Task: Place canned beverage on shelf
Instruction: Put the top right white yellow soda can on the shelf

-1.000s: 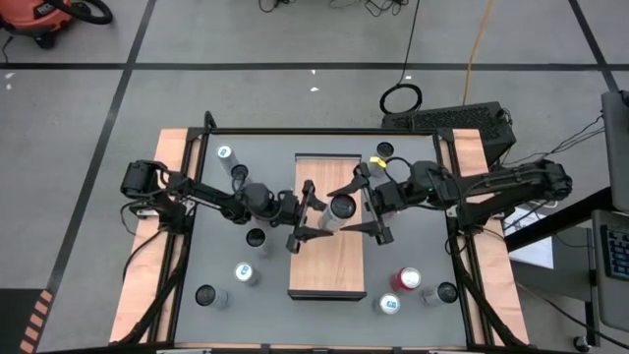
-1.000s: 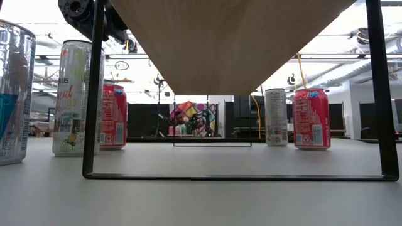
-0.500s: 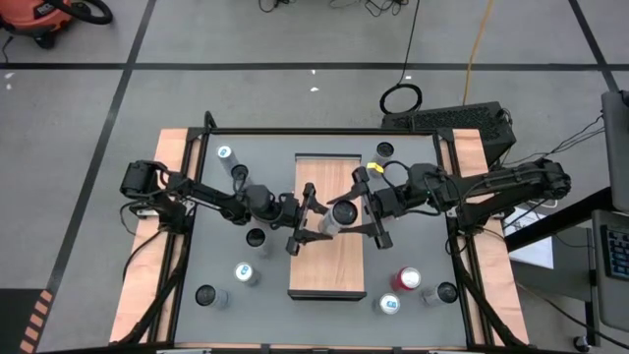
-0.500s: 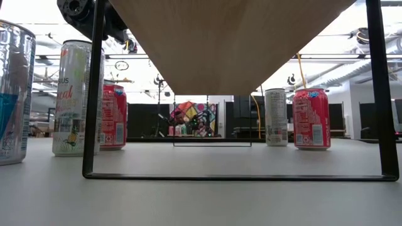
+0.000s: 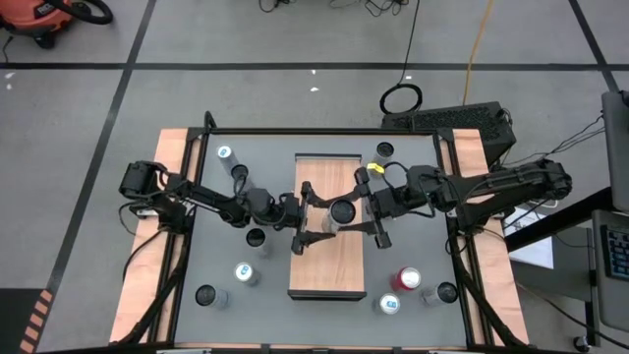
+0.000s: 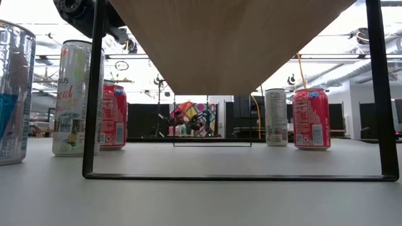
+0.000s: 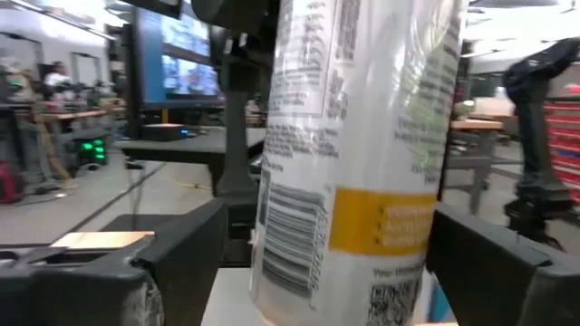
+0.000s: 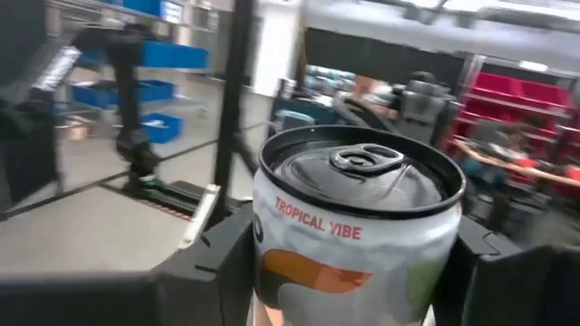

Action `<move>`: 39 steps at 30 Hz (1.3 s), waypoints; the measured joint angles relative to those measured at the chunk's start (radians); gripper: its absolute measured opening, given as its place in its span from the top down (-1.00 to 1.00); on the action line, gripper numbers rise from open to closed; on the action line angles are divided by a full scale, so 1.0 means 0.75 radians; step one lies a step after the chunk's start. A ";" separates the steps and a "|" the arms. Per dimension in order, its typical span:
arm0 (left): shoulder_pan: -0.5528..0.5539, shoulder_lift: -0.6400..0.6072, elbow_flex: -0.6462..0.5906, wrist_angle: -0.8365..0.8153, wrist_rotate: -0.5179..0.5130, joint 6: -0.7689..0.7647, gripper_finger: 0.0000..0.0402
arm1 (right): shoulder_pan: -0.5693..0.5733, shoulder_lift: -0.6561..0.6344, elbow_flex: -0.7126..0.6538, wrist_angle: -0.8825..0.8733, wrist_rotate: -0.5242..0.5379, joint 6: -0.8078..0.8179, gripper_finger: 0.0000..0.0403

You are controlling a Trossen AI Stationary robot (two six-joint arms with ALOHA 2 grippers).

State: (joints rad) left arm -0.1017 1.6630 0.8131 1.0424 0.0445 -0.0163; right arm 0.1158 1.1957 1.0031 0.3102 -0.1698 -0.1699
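A slim, glossy white metal can [image 5: 340, 212] is held upright, long axis vertical, in the air above the flat wood-grain shelf [image 5: 327, 267]. The right gripper [image 5: 366, 210] is closing its dark fingers against the can's sides. The left gripper [image 5: 316, 215] is sitting spread wide around it, fingers clear of the can.
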 joint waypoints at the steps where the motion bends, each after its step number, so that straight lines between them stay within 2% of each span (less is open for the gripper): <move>1: -0.003 0.000 0.000 -0.001 -0.019 0.008 -0.75 | 0.000 -0.012 0.000 -0.017 0.046 0.000 0.03; 5: -0.007 0.000 0.000 -0.002 -0.130 0.034 -0.76 | 0.000 -0.035 0.000 -0.091 0.200 0.033 0.04; 7: -0.007 0.000 0.000 -0.006 -0.174 0.035 -0.76 | -0.001 -0.035 -0.001 -0.101 0.230 0.035 0.03; 15: -0.013 0.000 0.000 -0.053 -0.235 0.040 -0.76 | -0.021 -0.084 -0.002 -0.245 0.187 -0.031 0.03; 20: -0.026 0.000 0.000 -0.087 -0.326 0.040 -0.76 | -0.054 -0.165 -0.007 -0.308 0.156 -0.032 0.03; 26: -0.039 0.000 0.000 -0.089 -0.345 0.041 -0.77 | -0.141 -0.224 -0.133 -0.237 0.165 0.008 0.02; 29: -0.040 0.000 0.000 -0.089 -0.345 0.041 -0.77 | -0.181 -0.223 -0.175 -0.167 0.224 0.026 0.02; 39: -0.040 0.000 0.000 -0.098 -0.352 0.040 -0.77 | -0.337 -0.159 -0.181 -0.159 0.219 0.010 0.02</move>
State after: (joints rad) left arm -0.1314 1.6630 0.8131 0.9686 -0.2198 0.0135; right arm -0.1367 1.0766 0.8673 0.1911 -0.0054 -0.1626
